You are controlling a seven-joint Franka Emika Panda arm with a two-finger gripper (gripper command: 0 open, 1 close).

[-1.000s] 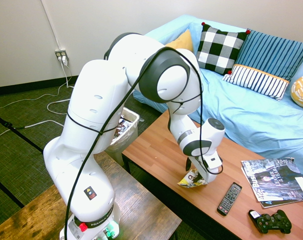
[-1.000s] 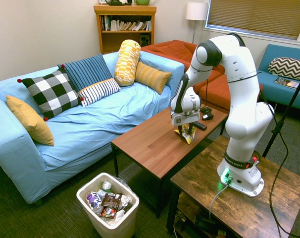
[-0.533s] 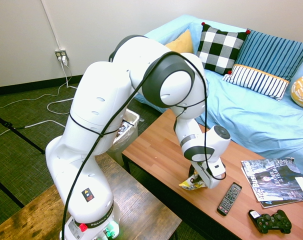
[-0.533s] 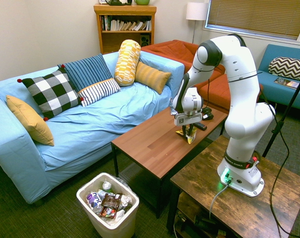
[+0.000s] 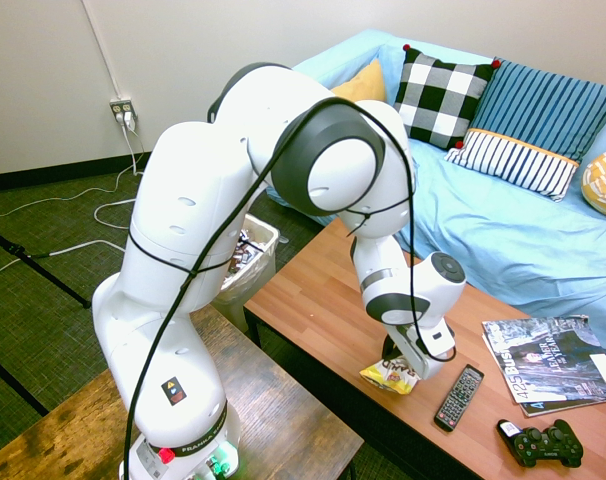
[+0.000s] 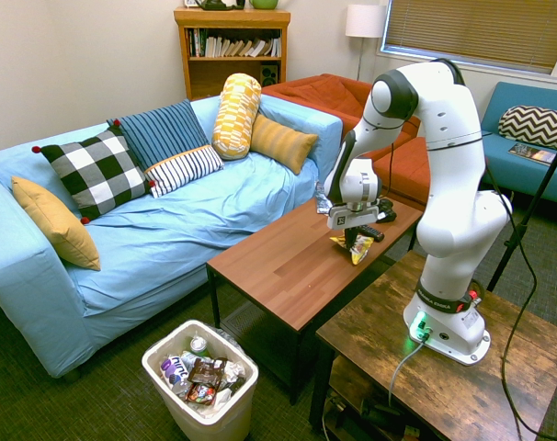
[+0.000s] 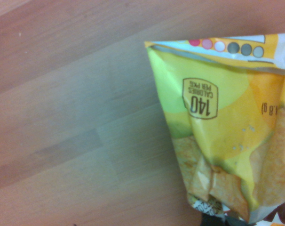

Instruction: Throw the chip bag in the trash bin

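Hand (image 5: 407,366) pinched shut on chip bag (image 5: 391,375) top edge at the coffee table (image 5: 313,300); slick foil could slip out before reaching trash bin (image 6: 201,381).

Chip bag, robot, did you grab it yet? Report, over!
Gripper shut on the chip bag, low over the coffee table. Trash bin on the floor past the table's end, already holding wrappers. Nothing in the way.
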